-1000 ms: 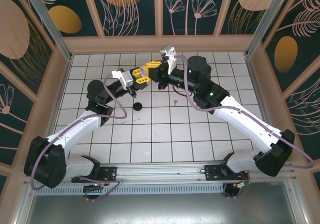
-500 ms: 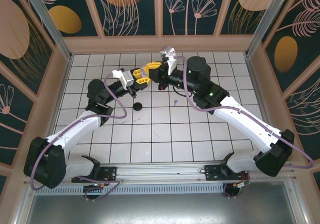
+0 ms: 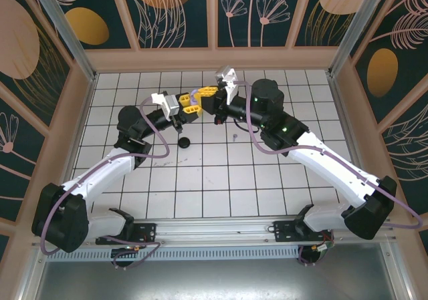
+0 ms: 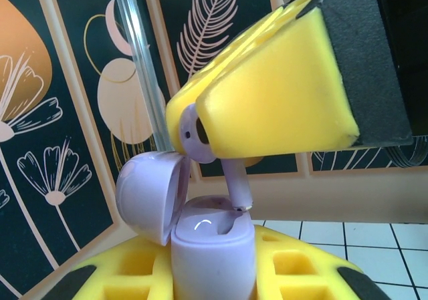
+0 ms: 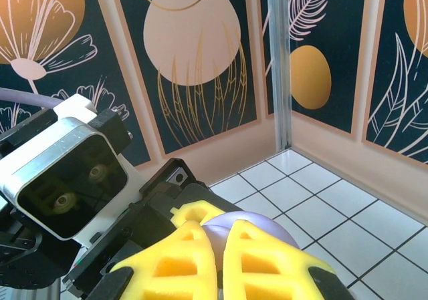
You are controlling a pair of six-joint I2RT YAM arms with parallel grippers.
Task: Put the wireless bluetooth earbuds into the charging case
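The lilac charging case [image 4: 212, 256] stands upright with its lid [image 4: 148, 194] swung open to the left, and my left gripper [image 4: 214, 276] is shut on its body. Just above it, my right gripper's yellow fingers [image 4: 267, 93] are shut on a lilac earbud [image 4: 194, 134]. The earbud's stem [image 4: 237, 188] points down, its tip at the rim of the case's right-hand slot. In the right wrist view, my right gripper [image 5: 219, 238] is pinched together in front of the case's rounded lid [image 5: 266, 228]. In the top view, the left gripper [image 3: 189, 108] and right gripper [image 3: 202, 97] meet above the back tiles.
A small black round object [image 3: 184, 141] lies on the white tiled floor [image 3: 221, 180] just in front of the left gripper. A tiny lilac piece [image 3: 235, 137] lies to the right of it. Patterned walls [image 3: 214, 13] close in the back and sides.
The right arm has shifted a little, bringing its gripper and the earbud closer over the open case. The left arm has held still with the case.
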